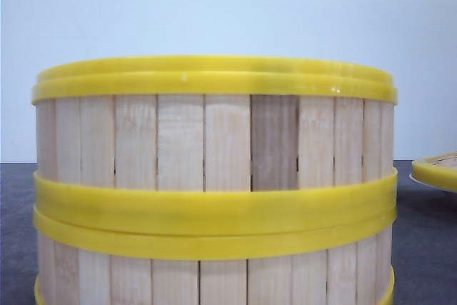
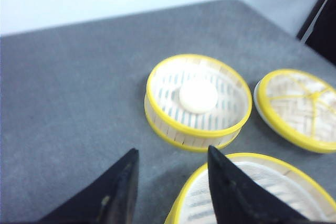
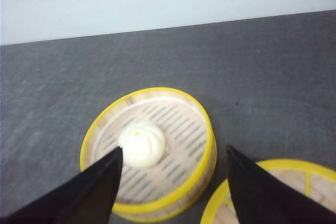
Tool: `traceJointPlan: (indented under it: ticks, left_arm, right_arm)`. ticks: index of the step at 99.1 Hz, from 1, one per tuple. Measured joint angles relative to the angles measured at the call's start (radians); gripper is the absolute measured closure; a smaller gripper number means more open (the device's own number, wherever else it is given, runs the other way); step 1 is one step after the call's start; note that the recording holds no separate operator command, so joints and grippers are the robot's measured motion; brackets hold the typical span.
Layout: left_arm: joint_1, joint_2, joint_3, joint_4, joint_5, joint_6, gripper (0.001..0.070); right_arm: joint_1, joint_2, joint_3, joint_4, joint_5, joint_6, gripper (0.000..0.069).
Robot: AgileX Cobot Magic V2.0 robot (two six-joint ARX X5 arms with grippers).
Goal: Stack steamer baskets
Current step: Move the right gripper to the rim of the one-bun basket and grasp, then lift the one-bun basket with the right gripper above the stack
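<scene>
Close to the front camera, one steamer basket (image 1: 214, 141) sits stacked on another (image 1: 214, 276), their yellow bands touching; neither gripper shows in this view. In the left wrist view a single steamer basket (image 2: 198, 103) holds a white bun (image 2: 198, 96). A nearer basket rim (image 2: 262, 182) lies under one finger (image 2: 231, 192). My left gripper (image 2: 170, 153) is open, high above the table, with nothing in it. In the right wrist view my right gripper (image 3: 174, 149) hangs open above the basket (image 3: 152, 150) with the bun (image 3: 142, 142).
A round woven lid with a yellow rim (image 2: 299, 108) lies on the grey table beside the single basket. It also shows in the right wrist view (image 3: 278, 192) and as an edge at the front view's right (image 1: 435, 171). A dark upright object (image 2: 323, 19) stands past the table's far corner.
</scene>
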Motion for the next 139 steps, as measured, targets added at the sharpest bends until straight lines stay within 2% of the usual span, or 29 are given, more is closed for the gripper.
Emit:
traceJointPlan:
  ticks: [12,22,47,68,95,113,132,139]
  left_arm:
    - [0.0,-0.095,-0.012,-0.013,-0.04,0.0,0.0471]
    - [0.0,-0.188,-0.088,-0.011,-0.062,-0.007,0.0471]
    - [0.0,-0.392,-0.295,-0.075,-0.068,-0.091,0.0471]
    - [0.0,-0.451,-0.299,-0.1,-0.068,-0.126,0.0471]
    - [0.0,-0.455,-0.299,-0.108,-0.069,-0.13,0.0471]
    - [0.0,-0.455,-0.299,-0.109,-0.069,-0.13,0.0472]
    - [0.0,-0.455,-0.299,-0.115,-0.069,-0.13,0.0475]
    - [0.0,-0.455,-0.299,-0.116,-0.069,-0.13,0.0475]
  right_arm:
    - [0.0,0.139,0.075,-0.039,-0.029,0.0,0.0306]
    - [0.0,0.243,0.114,-0.041,-0.04,0.0,0.0306]
    - [0.0,0.46,0.147,0.033,-0.033,0.0,0.0306]
    - [0.0,0.621,0.147,0.112,0.006,0.002,0.0306]
    - [0.0,0.758,0.147,0.185,0.006,0.017,0.0308]
    - [0.011,0.802,0.148,0.216,0.034,0.034,0.0399]
    - [0.019,0.832,0.15,0.233,0.057,0.04,0.0428]
    - [0.022,0.832,0.15,0.236,0.075,0.05,0.0467]
